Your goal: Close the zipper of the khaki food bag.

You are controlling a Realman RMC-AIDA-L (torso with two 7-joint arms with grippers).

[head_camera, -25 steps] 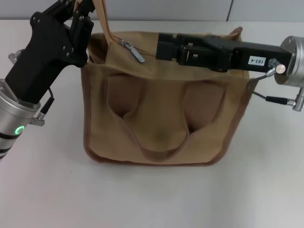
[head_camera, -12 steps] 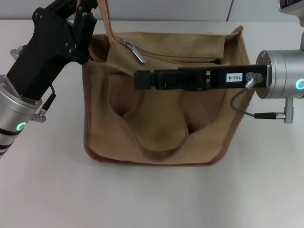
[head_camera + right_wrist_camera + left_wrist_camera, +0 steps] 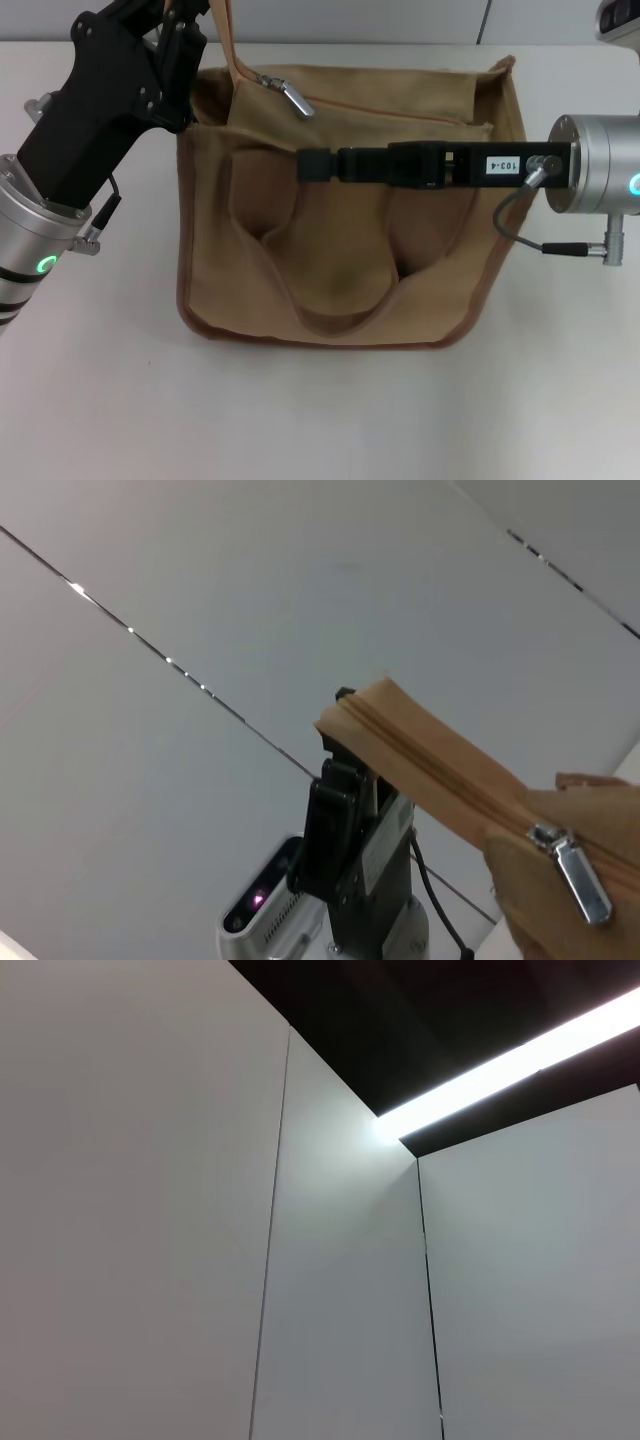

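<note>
The boxy tan fabric food bag with darker brown piping (image 3: 340,250) stands upright on the white table (image 3: 320,420), its one looped handle hanging down the near face. Over that face, below the top opening, the right gripper (image 3: 312,165) reaches in horizontally from the right. Its black fingers are wide open and grip nothing.

Beyond and slightly left of that fingertip lies the small silver metal pull tab (image 3: 297,99) of the tan-taped zipper (image 3: 400,112). It is near the gripper but apart from it, at the bag's left end. The zipper line running right from the tab appears unclosed.

At the far left corner the left gripper (image 3: 190,25) is clamped on the zipper's end tab (image 3: 350,715), holding it raised. This presumably tensions the zipper so the slider can be drawn along it.
</note>
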